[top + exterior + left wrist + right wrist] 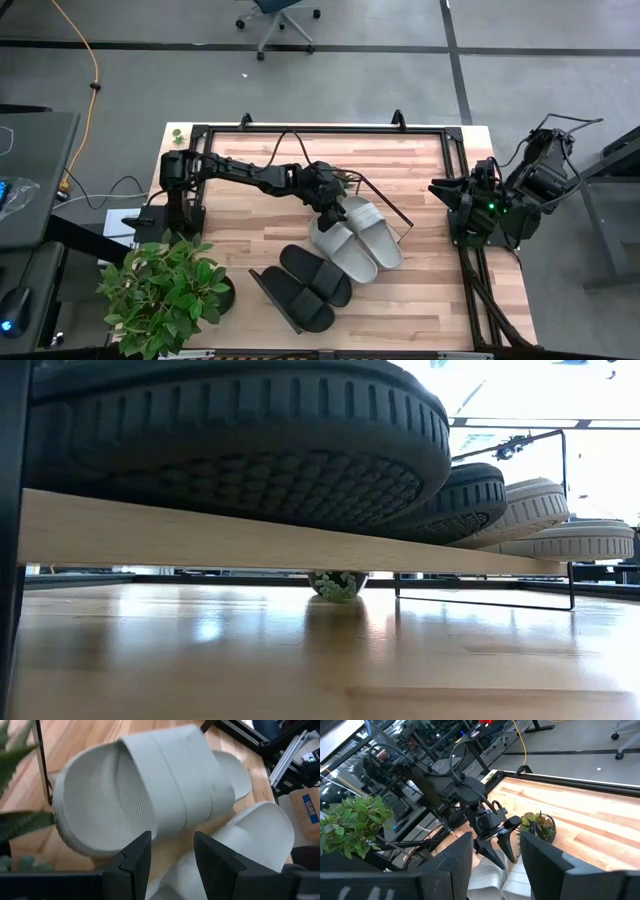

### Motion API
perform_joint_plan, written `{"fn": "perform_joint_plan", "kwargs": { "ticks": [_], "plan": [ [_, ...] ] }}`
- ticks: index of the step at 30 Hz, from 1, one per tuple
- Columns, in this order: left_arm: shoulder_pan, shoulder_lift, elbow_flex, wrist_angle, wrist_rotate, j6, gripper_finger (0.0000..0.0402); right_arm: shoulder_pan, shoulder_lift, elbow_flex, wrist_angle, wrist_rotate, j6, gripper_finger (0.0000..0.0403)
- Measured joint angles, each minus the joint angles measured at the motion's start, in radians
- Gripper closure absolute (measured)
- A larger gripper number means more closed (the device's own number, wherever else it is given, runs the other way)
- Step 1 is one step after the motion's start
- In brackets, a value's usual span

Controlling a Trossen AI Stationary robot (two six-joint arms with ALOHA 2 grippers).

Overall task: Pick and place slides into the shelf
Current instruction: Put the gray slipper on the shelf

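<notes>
All four slides sit side by side on the shelf (405, 238), whose light-wood plank runs diagonally across the middle of the table (400, 170) in the high view, with thin black metal end frames showing at either end. The two black slides (305, 285) lie at the end nearer the large potted plant (165, 290), and the two grey slides (358, 238) lie next to them at the other end, the pairs touching or nearly so. In the low view the treaded soles of the black slides (240, 445) loom closest above the plank, with the grey soles (535, 505) beyond. The left gripper (331, 218) reaches out over the middle of the table and hangs just above the grey pair; its wrist view shows its dark fingers (135, 857) spread apart with nothing between them, the ribbed footbed and wide strap of a grey slide (150, 800) directly beneath. The right gripper (462, 200) waits at the right edge of the table, its fingers (452, 857) also parted and empty, facing the left arm. A small succulent in a pot (345, 182) stands on the table just behind the left gripper.
</notes>
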Motion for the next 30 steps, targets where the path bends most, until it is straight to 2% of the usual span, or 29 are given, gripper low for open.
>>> {"fn": "perform_joint_plan", "kwargs": {
  "ticks": [10, 30],
  "plan": [
    [0.000, 0.000, 0.000, 0.011, -0.051, 0.015, 0.0263, 0.000, 0.000, 0.000, 0.000, 0.000, 0.000, 0.0247],
    [0.001, 0.021, -0.001, 0.056, -0.033, -0.005, 0.0263, 0.000, 0.000, 0.000, -0.008, 0.022, -0.027, 0.0247]
  ]
}}
